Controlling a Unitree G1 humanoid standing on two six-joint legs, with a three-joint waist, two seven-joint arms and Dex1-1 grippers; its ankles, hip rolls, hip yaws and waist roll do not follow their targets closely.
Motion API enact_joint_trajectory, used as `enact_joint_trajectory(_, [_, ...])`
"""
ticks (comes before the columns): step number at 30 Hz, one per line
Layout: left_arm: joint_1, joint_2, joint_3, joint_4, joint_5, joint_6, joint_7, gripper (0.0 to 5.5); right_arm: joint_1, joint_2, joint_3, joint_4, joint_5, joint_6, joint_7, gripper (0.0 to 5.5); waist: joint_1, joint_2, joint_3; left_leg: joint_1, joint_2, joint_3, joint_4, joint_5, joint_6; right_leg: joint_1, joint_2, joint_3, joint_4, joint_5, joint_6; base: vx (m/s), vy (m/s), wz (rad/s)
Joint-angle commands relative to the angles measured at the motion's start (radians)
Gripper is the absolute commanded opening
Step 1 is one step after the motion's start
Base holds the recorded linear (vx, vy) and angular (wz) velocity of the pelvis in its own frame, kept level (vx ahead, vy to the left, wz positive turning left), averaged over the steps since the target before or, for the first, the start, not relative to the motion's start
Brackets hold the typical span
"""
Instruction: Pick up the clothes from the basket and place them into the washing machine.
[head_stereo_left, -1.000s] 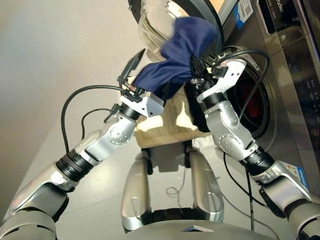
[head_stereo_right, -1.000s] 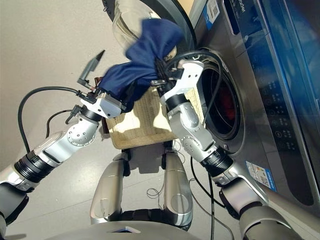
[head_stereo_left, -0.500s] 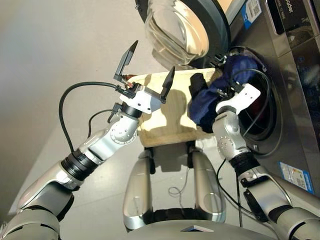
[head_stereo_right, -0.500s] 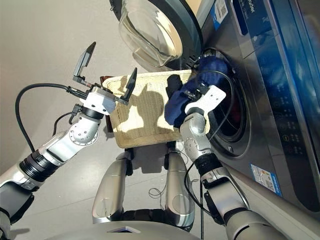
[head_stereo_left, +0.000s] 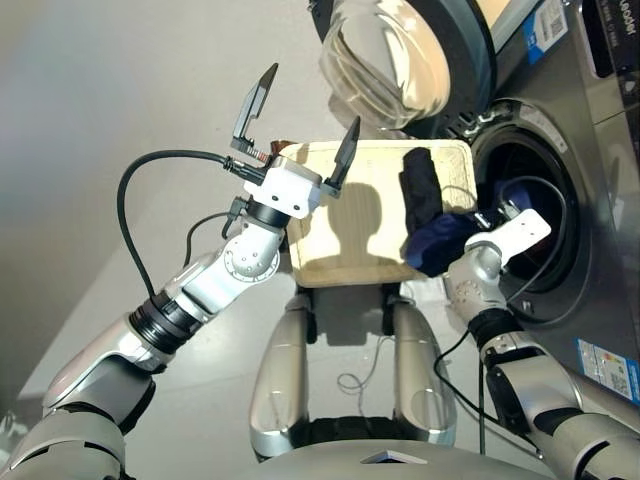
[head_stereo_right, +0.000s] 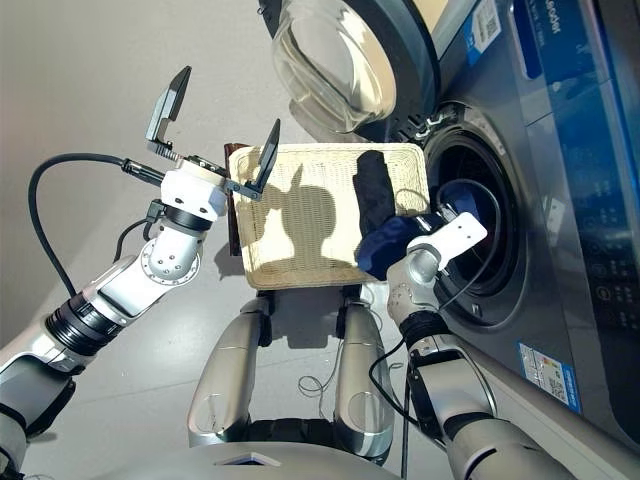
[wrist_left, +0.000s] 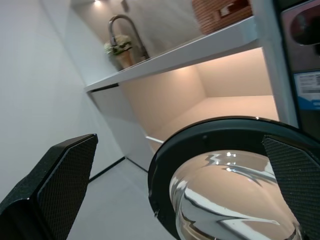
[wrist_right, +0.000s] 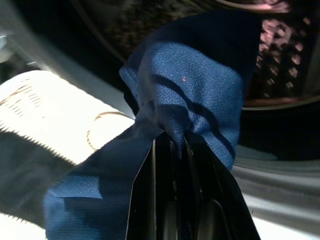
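Here the right hand (wrist_right: 175, 150) is pinched tight on the bunched navy blue cloth garment (head_stereo_right: 392, 243), which hangs at the lip of the dark grey front-loading washing machine's round opening (head_stereo_right: 480, 240), with the drum lying just beyond it along the hand's own line of reach. Most of the cloth seems to trail back over the near corner of the cream woven wicker basket (head_stereo_right: 300, 215), not yet inside. A long black garment (head_stereo_right: 373, 196) lies lengthwise in the basket, while the left hand (head_stereo_left: 296, 120) hovers empty, fingers wide apart, above the basket's far side.
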Motion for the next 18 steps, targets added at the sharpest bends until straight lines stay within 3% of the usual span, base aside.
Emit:
enact_joint_trajectory(1, [-0.032,-0.021,0.031,-0.14,-0.024,-0.066,0.027,5.5,-0.06,-0.085,-0.034,-0.003,-0.006,-0.067,-0.036,0.0,0.021,0.02,-0.015,-0.032,0.034,0.026,0.168,-0.1,-0.039,-0.019,-0.019,0.069,0.035,-0.024,0.064,0.0,0.0,0.0])
enact_joint_trajectory(9, [-0.014,-0.033,0.019,-0.187,-0.06,-0.08,0.012,5.5,-0.115,-0.298,-0.023,0.039,-0.21,0.007,-0.147,0.0,0.022,0.035,-0.015,-0.27,0.043,0.007,0.342,-0.139,-0.034,-0.271,-0.008,0.08,0.225,-0.069,0.053,-0.067,-0.03,0.057])
enact_joint_trajectory(12, [0.013,-0.019,0.05,-0.223,-0.07,-0.082,-0.003,5.5,-0.121,-0.379,-0.022,0.006,-0.277,0.033,-0.178,0.0,0.012,0.037,-0.015,-0.359,0.048,0.013,0.402,-0.161,-0.031,-0.376,-0.001,0.094,0.293,-0.093,0.051,-0.036,-0.004,0.011])
enact_joint_trajectory(18, [0.021,0.008,0.065,-0.242,-0.046,-0.072,0.015,5.5,-0.146,-0.561,-0.029,0.024,-0.37,0.085,-0.225,0.0,-0.002,0.026,-0.015,-0.482,0.061,0.018,0.447,-0.166,-0.039,-0.506,-0.005,0.106,0.341,-0.092,0.056,-0.024,-0.008,-0.019])
